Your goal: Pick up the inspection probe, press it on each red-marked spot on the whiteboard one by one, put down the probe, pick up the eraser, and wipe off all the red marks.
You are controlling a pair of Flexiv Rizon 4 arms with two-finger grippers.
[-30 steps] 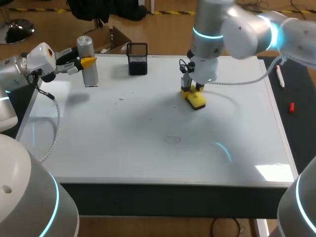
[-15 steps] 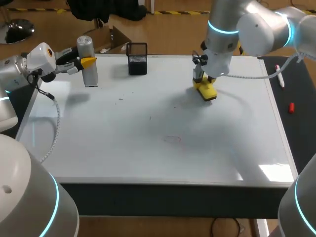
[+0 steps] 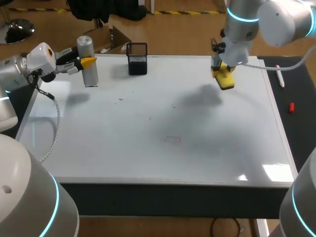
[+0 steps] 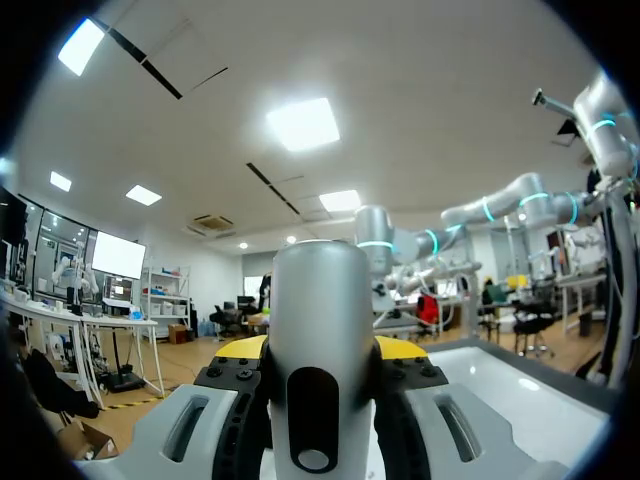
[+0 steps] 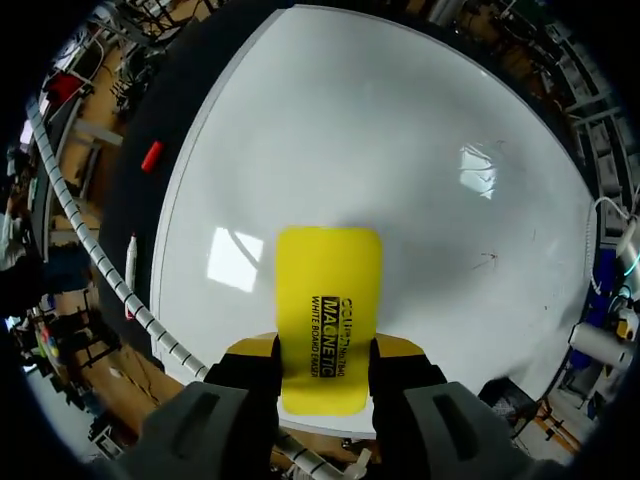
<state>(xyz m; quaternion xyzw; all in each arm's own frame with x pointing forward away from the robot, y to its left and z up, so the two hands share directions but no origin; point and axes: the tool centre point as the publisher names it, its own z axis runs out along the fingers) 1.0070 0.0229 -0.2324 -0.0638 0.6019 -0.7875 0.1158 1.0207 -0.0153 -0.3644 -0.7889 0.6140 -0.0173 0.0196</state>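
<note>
While your right gripper (image 5: pixel 325 365) grips the yellow rectangular eraser (image 5: pixel 330 300) between both fingers, that eraser hangs above the glossy whiteboard (image 5: pixel 400 140). Your left gripper (image 4: pixel 320 350) clamps the silver cylindrical probe (image 4: pixel 318 300), upright between its fingers.

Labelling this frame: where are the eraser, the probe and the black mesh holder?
eraser (image 3: pixel 226 80), head view, yellow body.
probe (image 3: pixel 90 77), head view, silver barrel.
black mesh holder (image 3: pixel 138 65), head view, front wall.
</note>
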